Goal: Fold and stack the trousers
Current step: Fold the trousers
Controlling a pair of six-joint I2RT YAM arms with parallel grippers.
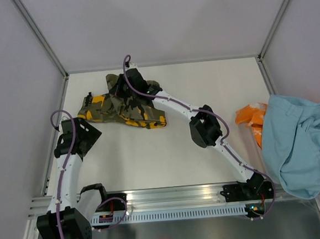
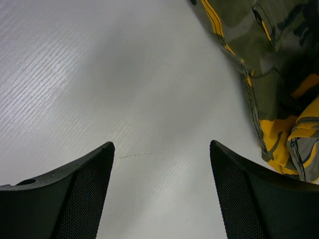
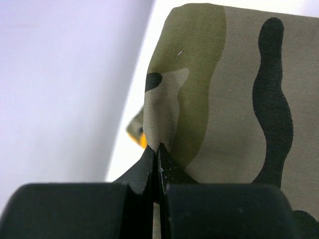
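The trousers (image 1: 120, 107) lay as a crumpled heap on the far left part of the counter (image 1: 152, 164), not flattened and with no clean fold to be seen, so the task was judged to be near its beginning. An edge of the camouflage cloth was pinched between the closed jaws of the right claw (image 3: 157, 149), which was taken as a step of spreading the garment out. The left claw (image 2: 162, 145) was held wide open over the bare counter just beside the trousers, and nothing was gripped by it. The flattening, every fold and the stacking were left to be done. A blue garment (image 1: 297, 142) and an orange garment (image 1: 248, 115) lay at the right edge, well apart from the trousers.
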